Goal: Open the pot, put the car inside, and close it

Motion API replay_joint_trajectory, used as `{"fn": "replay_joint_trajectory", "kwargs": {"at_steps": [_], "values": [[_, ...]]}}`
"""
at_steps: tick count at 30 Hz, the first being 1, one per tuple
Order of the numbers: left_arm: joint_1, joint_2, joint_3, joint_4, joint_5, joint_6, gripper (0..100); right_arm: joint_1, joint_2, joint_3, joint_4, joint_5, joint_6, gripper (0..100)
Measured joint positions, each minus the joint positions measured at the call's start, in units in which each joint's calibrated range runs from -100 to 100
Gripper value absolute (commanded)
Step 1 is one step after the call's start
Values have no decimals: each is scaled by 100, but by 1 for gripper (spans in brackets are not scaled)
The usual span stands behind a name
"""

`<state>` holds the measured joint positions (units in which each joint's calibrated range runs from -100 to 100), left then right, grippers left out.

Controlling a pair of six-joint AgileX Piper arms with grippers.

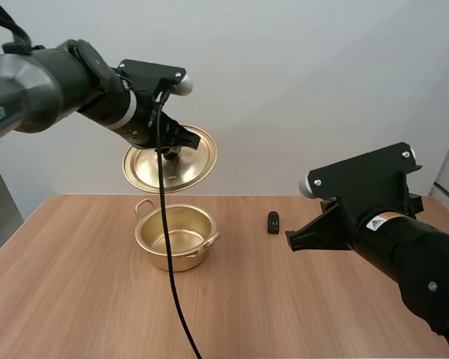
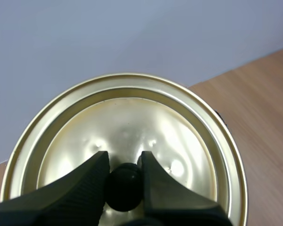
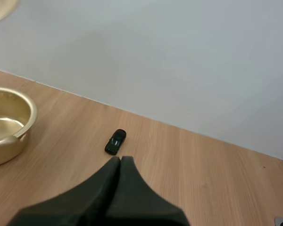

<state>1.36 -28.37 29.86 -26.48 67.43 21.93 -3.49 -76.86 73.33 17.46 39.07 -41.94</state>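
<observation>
High: left claw (image 1: 172,146) grips lid (image 1: 181,166) above open pot (image 1: 176,238); car (image 1: 273,222) on tabletop (image 1: 75,299), right of pot.
Left wrist: fingers (image 2: 85,181) pinch knob (image 2: 125,186).
Right wrist: right claw (image 3: 120,162) closed, empty, car just beyond tips. Suggest opening first, then straddling car's narrow sides.

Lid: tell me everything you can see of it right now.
The lid is a round, shiny, gold-coloured metal disc with a stepped rim, a few small dents and a black ball knob. My left gripper pinches that knob, holding the lid tilted in the air above the open pot.
</observation>
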Motion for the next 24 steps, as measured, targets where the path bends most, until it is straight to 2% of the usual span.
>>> {"fn": "replay_joint_trajectory", "kwargs": {"at_steps": [4,8,16,20,21,24], "values": [[230,-760,0,-98,-172,-157,0,0,757,-365,94,-732,-104,0],[419,-1516,0,-98,-346,-326,0,0,1549,-956,156,-736,-104,0],[886,-3075,0,-98,-375,-559,0,0,3080,-2230,378,-698,-347,0],[949,-3814,0,-72,-375,-559,0,0,3858,-2804,719,-673,-539,0],[949,-3936,0,-62,-375,-559,0,15,4021,-2919,788,-673,-618,6],[949,-4141,0,-62,-375,-559,0,105,4628,-3270,904,-672,-700,39]]}}
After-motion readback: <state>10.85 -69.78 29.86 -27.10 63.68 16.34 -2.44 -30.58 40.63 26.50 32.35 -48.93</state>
